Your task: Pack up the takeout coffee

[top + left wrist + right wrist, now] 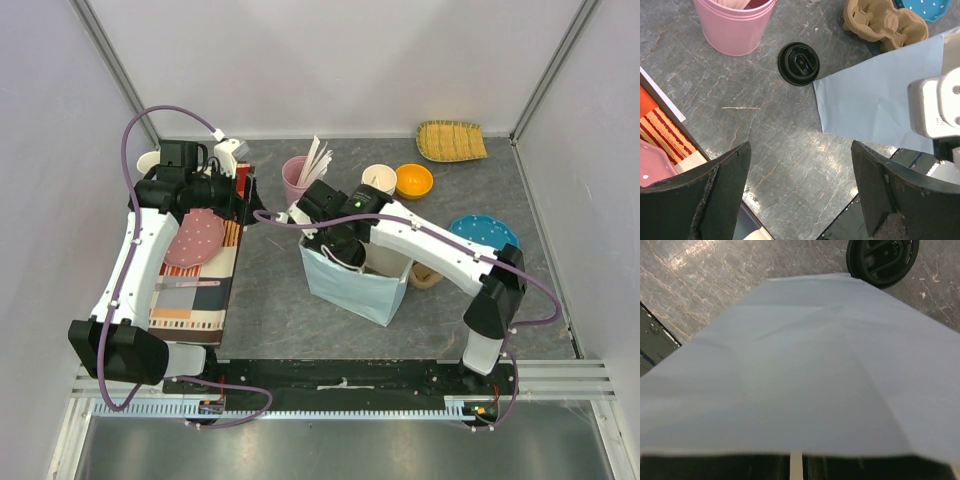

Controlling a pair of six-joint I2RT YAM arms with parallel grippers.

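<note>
While the left tool [800, 146] hangs with its two dark fingers spread wide and nothing between them, the takeout coffee [799, 63], a small cup under a round black plastic lid, stands on the grey marbled bench [270, 300] in the upper middle of the left wrist view. Bare bench lies open between that tool and the lid. The near corner of the one pale blue paper bag [355, 288] comes just beside the lid on its right, and one pink plastic cup [735, 25] stands near it at upper left.

The right tool [338, 248] is closed to a slit, pinched on the bag's upper rim at centre frame in the top view.

Counted elsewhere: one tan cardboard cup carrier [885, 22], one orange bowl [414, 180], one woven bamboo tray [452, 140], one blue dotted plate [485, 232] and one pink dotted plate [195, 238] on a striped mat [190, 300] at the left edge.

Only the coffee's lid shows; its body is hidden beneath. From above, the right arm covers it. The stack of white paper cups [378, 178] is too small to count.
</note>
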